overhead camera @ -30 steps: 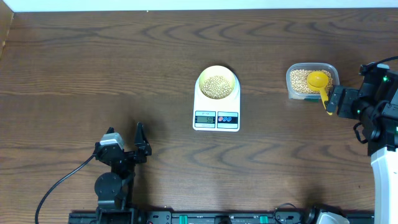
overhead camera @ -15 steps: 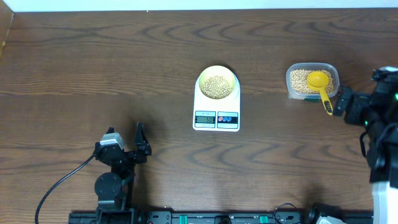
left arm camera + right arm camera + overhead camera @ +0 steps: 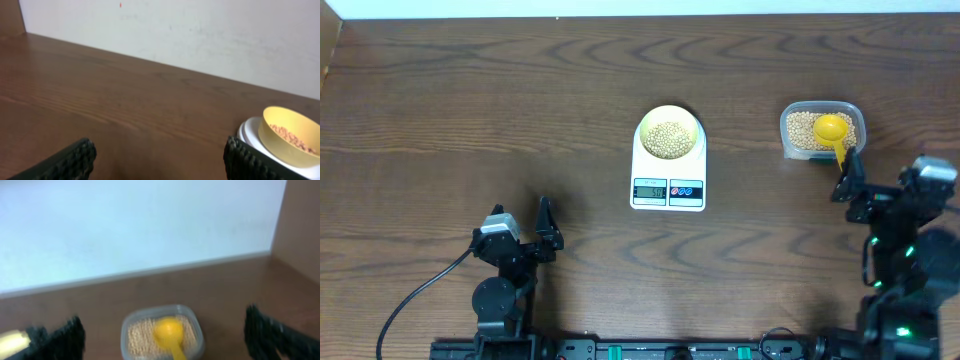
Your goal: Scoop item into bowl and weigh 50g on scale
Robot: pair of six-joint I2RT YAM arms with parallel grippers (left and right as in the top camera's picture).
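On the brown table [image 3: 470,100], the right arm has pulled back toward the near edge. Its right gripper [image 3: 885,190] now sits just short of the clear tub [image 3: 822,104] with fingers spread and holding nothing. The white scale [image 3: 668,185] has not moved, and its display is too small to read. The pale bowl [image 3: 644,128] sits on it, partly filled with beans [image 3: 668,139]. The yellow scoop [image 3: 833,128] has been left lying in the tub, so scooping looks finished. The left gripper [image 3: 523,222] rests idle, spread and empty.
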